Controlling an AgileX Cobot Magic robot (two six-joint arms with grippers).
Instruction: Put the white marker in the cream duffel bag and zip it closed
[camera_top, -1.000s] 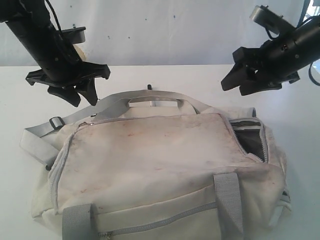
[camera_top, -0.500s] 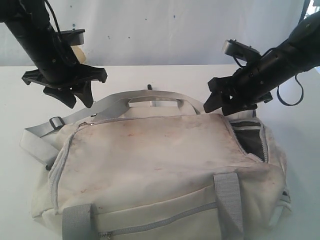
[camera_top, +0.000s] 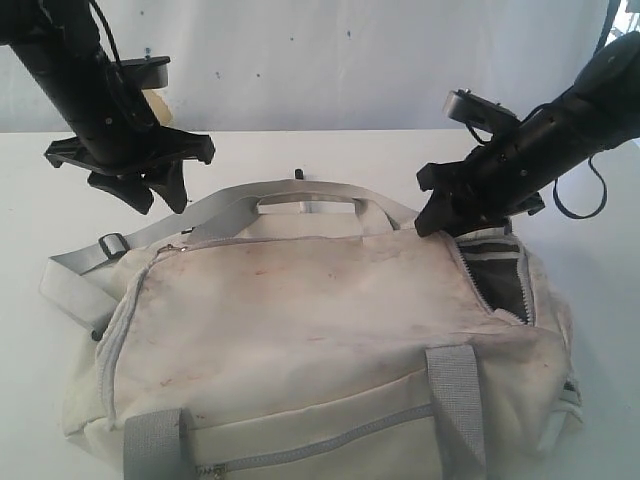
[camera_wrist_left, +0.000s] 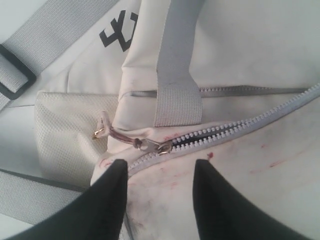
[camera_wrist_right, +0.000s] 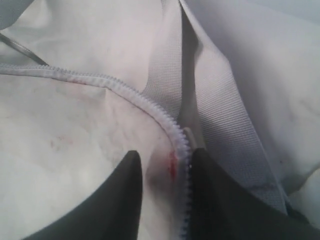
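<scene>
Left fingers (camera_wrist_left: 107, 200): apart, nothing between them; left gripper (camera_top: 150, 190) hanging above the back left corner of the cream duffel bag (camera_top: 300, 320), clear of the fabric.
Right fingers (camera_wrist_right: 125, 195): narrow gap, zipper (camera_wrist_right: 150, 107) and bag edge lying between them; cannot tell whether clamped or only straddling.
Right gripper (camera_top: 435, 222): down at the back right corner, touching the bag beside the open mouth (camera_top: 500, 280).
White marker: not visible in any view; possibly inside already, cannot tell.
Bag: lying on the table (camera_top: 300, 150), right end gaping with dark lining showing, not yet zipped.
Zipper pull (camera_wrist_left: 150, 146): just beyond the left fingertips, roughly on the line between them, lying flat on the corner.
Long axis: zipper running along the bag's top from the left corner to the open right end.
Nearer arm: left for the pull, right for the gap.
Next move, as a judgement: bracing the right corner, lowering onto the pull, drawing it rightward.
</scene>
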